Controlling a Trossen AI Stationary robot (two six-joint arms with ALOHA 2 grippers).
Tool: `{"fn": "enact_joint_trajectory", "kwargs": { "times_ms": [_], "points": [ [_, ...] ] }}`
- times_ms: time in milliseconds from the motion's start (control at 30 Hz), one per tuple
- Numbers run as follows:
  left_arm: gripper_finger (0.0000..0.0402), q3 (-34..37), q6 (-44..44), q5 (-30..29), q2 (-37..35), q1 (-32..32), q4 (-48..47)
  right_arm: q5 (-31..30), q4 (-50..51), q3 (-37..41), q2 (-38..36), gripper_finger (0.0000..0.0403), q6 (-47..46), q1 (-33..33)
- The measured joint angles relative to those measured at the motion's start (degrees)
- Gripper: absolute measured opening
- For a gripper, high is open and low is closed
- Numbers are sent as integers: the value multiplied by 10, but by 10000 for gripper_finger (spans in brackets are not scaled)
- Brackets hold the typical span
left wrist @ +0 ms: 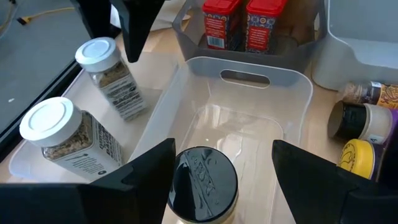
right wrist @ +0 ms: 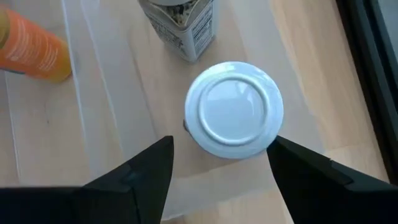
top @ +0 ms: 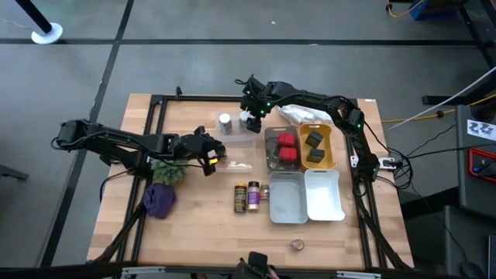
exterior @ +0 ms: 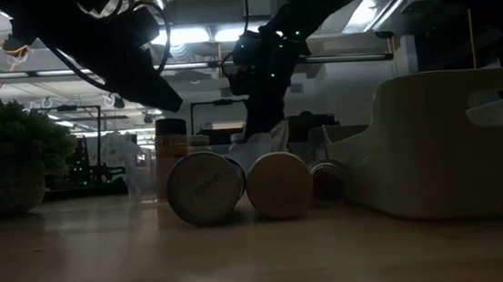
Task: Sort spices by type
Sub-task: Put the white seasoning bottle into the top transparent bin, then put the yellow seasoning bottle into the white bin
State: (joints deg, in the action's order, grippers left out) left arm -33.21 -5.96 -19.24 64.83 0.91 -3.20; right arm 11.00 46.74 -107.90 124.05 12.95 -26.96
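Observation:
Two white-capped jars [left wrist: 102, 71] [left wrist: 62, 134] stand upright in a clear tray [left wrist: 158, 93]. My right gripper [right wrist: 222, 142] is open, its fingers on either side of one jar's white cap [right wrist: 235, 109]. A dark-capped jar with an orange label [left wrist: 202, 183] stands at the near end of a second clear tray [left wrist: 249, 62]. My left gripper [left wrist: 224, 144] is open around it, with a clear gap on one side. Red tins [left wrist: 239, 25] sit in a grey bin, dark tins [top: 315, 147] in a yellow tray. My left gripper has the dark cap [left wrist: 180, 180] against one finger's outline in the wrist view, and I cannot tell whether that finger touches it. The other finger stands apart from the cap. The jar [exterior: 173, 157] stands upright below the fingers.
Two white bins [top: 287, 198] [top: 324, 194] stand at the near right. Loose jars [top: 246, 198] lie on the table beside them, and a small round tin [top: 297, 245] sits near the front edge. A plant [top: 167, 169], a purple cloth lump [top: 159, 200] and a white bag [top: 298, 114] are nearby.

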Motion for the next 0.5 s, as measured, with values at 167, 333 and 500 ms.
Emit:
{"fn": "enact_joint_trajectory", "kwargs": {
  "times_ms": [167,333,500],
  "points": [
    [251,0,0,0,0,0,0,0,2,0,0,256,-5,0],
    [251,0,0,0,0,-2,0,-2,35,-2,0,256,-5,0],
    [251,0,-35,0,0,-2,0,-31,126,-48,-1,257,-6,0]
  ]
}}
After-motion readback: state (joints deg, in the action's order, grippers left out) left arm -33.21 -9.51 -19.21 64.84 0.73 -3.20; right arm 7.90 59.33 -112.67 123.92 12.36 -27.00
